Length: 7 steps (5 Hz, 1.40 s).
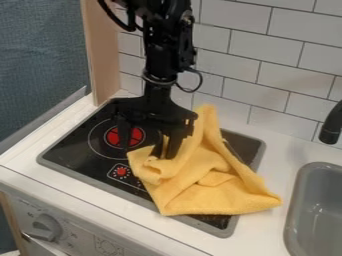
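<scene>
The black gripper (pixel 167 150) hangs over the middle of the stove top, its lower end against the left part of a yellow cloth (pixel 217 177). It is open and does not grip the cloth. The cloth lies crumpled over the right half of the black stove top (pixel 73 150), with folds bunched beside the gripper and one peak rising toward the tiled wall. Its lower right corner reaches past the stove's edge onto the white counter.
Left of the gripper is a red burner mark (pixel 125 136). A grey sink (pixel 320 210) is set into the counter (pixel 270 227) at the right, with a black faucet (pixel 331 125) above it. White tiles rise behind, a wooden panel (pixel 101 50) stands at the back left, and a knob (pixel 47 227) is in front.
</scene>
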Each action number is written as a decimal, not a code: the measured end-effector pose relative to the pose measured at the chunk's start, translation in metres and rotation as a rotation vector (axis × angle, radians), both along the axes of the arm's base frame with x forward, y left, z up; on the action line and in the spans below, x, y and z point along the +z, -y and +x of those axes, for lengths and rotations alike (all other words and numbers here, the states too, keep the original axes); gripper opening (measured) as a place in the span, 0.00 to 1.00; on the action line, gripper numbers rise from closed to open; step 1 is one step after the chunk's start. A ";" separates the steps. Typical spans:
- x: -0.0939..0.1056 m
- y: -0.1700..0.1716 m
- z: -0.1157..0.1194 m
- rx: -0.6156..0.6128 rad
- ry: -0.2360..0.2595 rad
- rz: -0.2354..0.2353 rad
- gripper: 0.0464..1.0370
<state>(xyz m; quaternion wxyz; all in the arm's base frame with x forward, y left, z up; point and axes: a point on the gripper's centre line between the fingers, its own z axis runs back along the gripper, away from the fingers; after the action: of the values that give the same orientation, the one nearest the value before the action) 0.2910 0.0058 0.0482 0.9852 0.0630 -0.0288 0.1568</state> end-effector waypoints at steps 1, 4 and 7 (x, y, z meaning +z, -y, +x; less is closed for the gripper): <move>0.001 0.006 0.005 -0.006 0.036 0.014 0.58; 0.002 0.005 0.004 0.021 0.068 0.019 0.01; 0.045 -0.038 0.024 0.059 0.110 -0.013 0.00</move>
<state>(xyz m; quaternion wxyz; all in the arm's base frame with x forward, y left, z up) 0.3155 0.0434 0.0931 0.9774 0.0489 -0.0798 0.1893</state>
